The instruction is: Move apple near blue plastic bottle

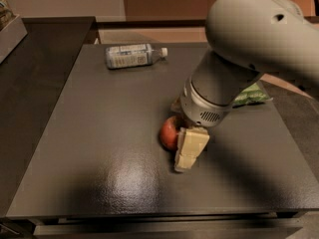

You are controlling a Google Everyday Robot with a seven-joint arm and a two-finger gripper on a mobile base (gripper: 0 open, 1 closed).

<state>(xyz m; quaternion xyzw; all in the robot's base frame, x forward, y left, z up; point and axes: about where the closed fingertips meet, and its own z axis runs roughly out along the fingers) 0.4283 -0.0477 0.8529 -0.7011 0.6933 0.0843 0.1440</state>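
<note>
The red apple sits on the dark table, a little right of its middle. My gripper is down at the table right beside the apple, on its right and near side, and it hides part of the fruit. It does not yet hold the apple. The blue plastic bottle lies on its side at the far end of the table, cap pointing right, well away from the apple and the gripper.
A green chip bag lies at the table's right edge, partly hidden behind my arm. A lower dark counter adjoins the table on the left, with a grey bin at the far left.
</note>
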